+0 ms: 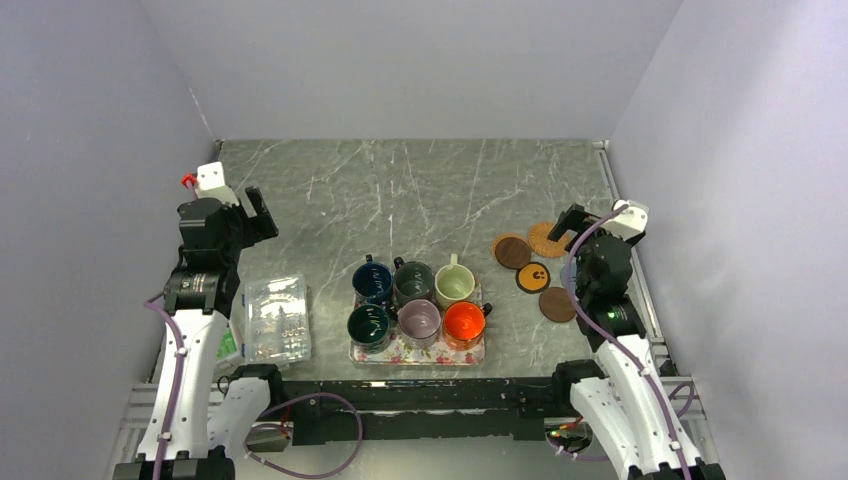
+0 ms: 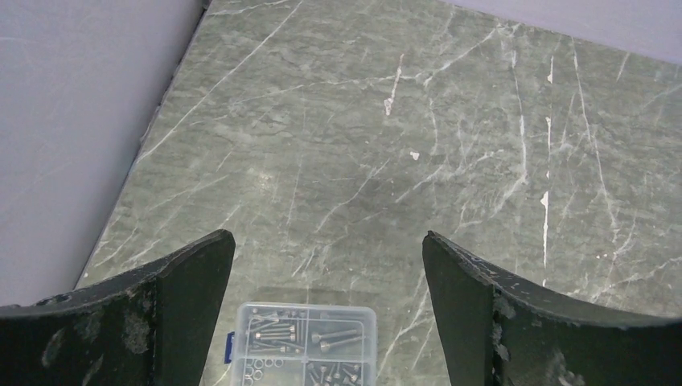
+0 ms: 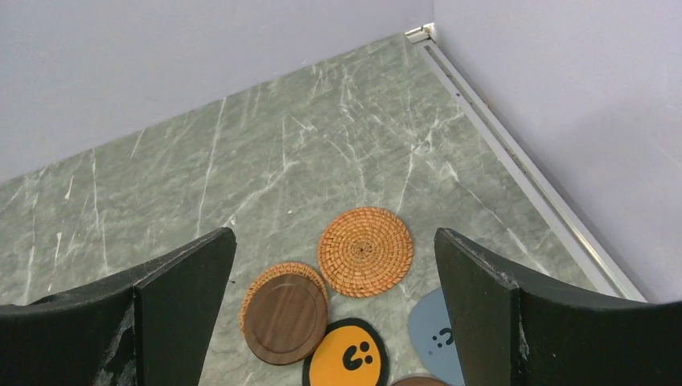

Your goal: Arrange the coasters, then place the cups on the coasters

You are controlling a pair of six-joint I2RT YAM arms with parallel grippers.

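Six cups [image 1: 419, 318] sit on the floral tray [image 1: 418, 356] at the near middle of the table. I see the coasters [image 1: 532, 277] clustered to its right, near my right gripper [image 1: 580, 222]. That gripper and my left gripper [image 1: 250, 210] both hang spread wide, holding nothing.
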